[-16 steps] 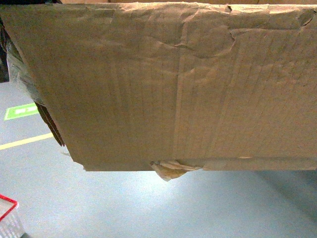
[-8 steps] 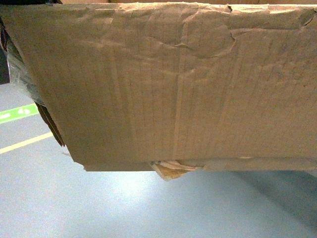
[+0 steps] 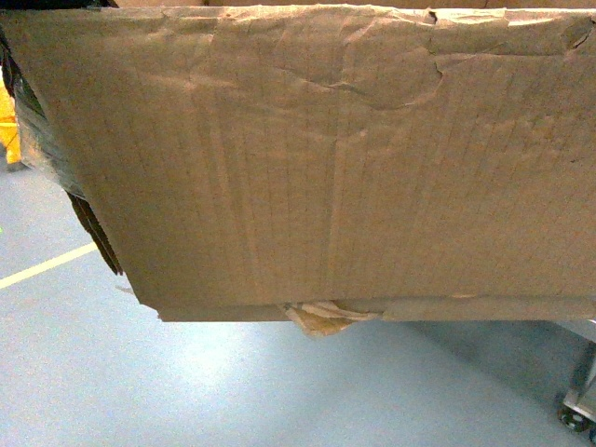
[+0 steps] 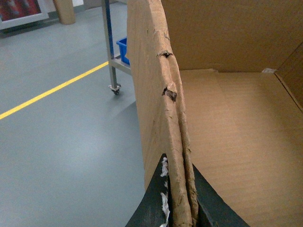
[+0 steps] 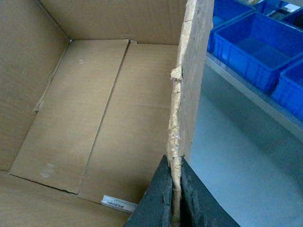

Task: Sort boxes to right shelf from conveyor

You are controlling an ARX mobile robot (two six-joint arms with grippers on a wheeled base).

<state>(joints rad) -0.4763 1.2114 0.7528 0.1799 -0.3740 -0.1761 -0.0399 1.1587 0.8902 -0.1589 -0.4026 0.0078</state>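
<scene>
So we're mid-carry: the carton (image 3: 326, 158) hangs clear of the floor and fills the head view. The left gripper (image 4: 182, 208) is pinched on its left wall, the right gripper (image 5: 176, 198) on its right wall, both on ragged top edges. Blue crates (image 5: 251, 47) on a steel rack (image 5: 251, 92) sit just right of the carton. Next up, I'd guess, is swinging the carton right toward the rack while holding it level.
</scene>
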